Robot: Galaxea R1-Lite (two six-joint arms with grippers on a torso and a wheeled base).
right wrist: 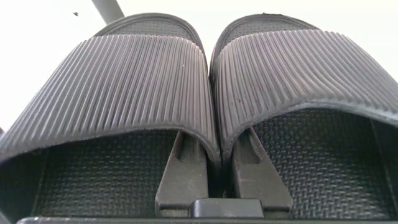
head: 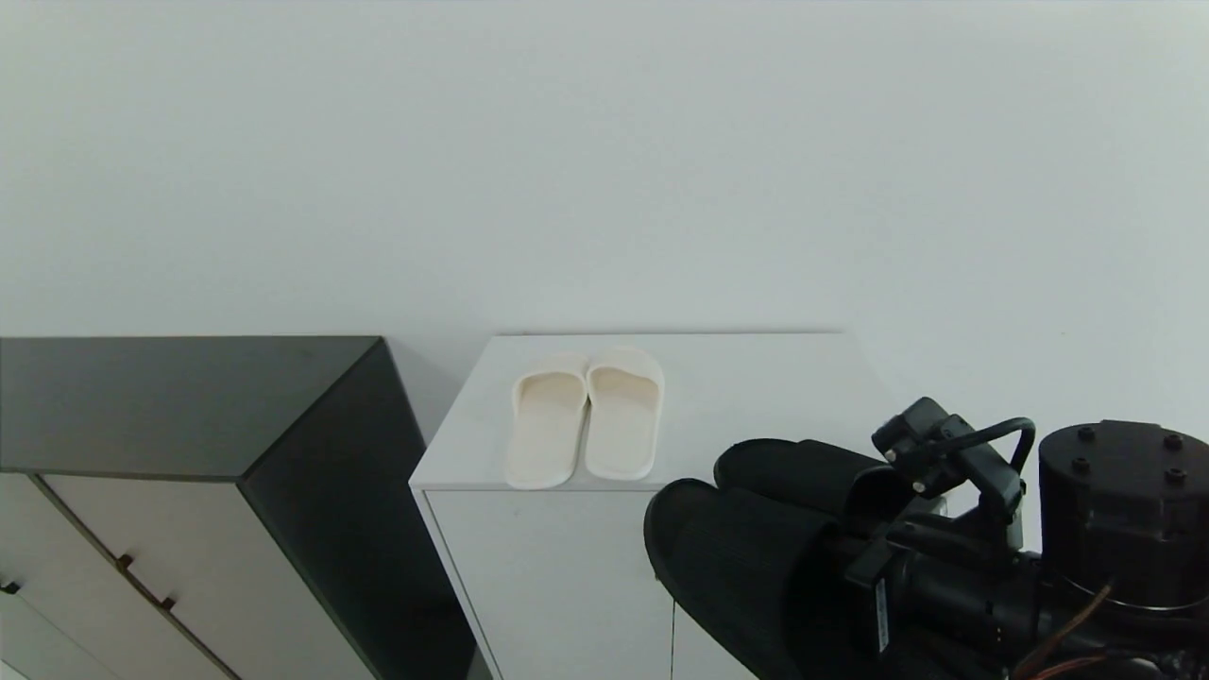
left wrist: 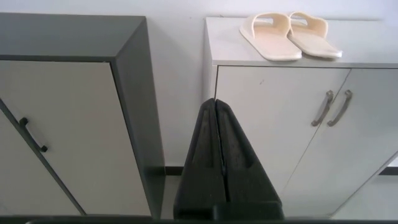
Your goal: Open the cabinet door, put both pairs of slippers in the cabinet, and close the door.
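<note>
Your right gripper [right wrist: 214,149] is clamped on the black slippers [head: 756,548], its fingers pinching their two inner walls together, and it holds the pair in the air off the front right corner of the white cabinet [head: 756,397]. The cream slippers [head: 586,416] lie side by side on the cabinet top, heels at its front edge and towards its left side. Both doors [left wrist: 273,124] are shut, and your left gripper [left wrist: 216,109] hangs before them with its fingers pressed together on nothing.

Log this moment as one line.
right gripper: shut on black slippers | left gripper: shut, empty | cream slippers: on white cabinet top | cabinet doors: closed
</note>
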